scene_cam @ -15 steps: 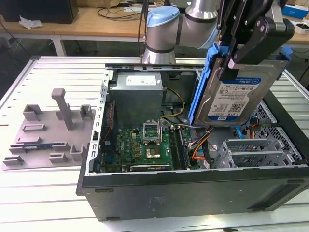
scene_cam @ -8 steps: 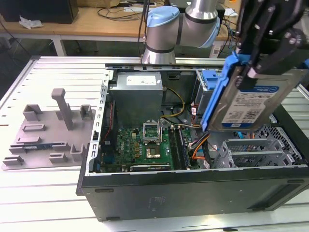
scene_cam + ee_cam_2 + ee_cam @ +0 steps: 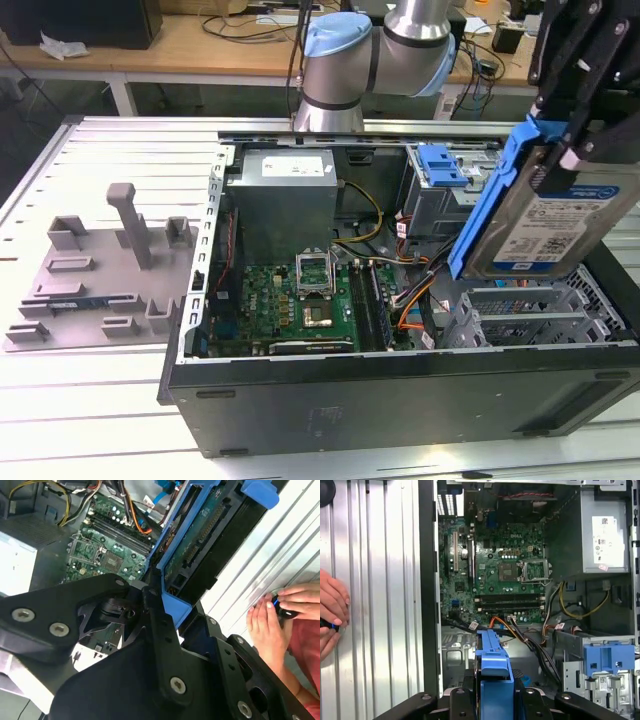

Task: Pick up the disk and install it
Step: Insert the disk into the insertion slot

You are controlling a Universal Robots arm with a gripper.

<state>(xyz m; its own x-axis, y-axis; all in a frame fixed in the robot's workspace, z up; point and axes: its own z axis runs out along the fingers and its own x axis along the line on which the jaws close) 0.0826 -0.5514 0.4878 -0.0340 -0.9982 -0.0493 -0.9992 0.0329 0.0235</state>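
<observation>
The open computer case (image 3: 400,400) holds a green motherboard (image 3: 290,300), a grey power-supply box (image 3: 285,195) and cables. The disk (image 3: 560,225) hangs tilted over its end at the exterior view's right, the jaws apparently clamped on it. The case lies on a ribbed metal table (image 3: 100,420), and a wooden table (image 3: 180,45) stands behind.

The open case (image 3: 400,400) leaves clear air above the motherboard (image 3: 300,300). Around that gap stand the power-supply box (image 3: 285,205), the drive cage (image 3: 432,205) with its blue latch (image 3: 440,165), and a cable bundle (image 3: 410,305). The disk (image 3: 560,225), clamped in the end effector (image 3: 565,150), hangs tilted over the case's end at the exterior view's right. A person's hand (image 3: 332,605) lies on the ribbed worktop (image 3: 120,150) near the case wall. A grey fixture (image 3: 100,270) occupies the exterior view's left.
</observation>
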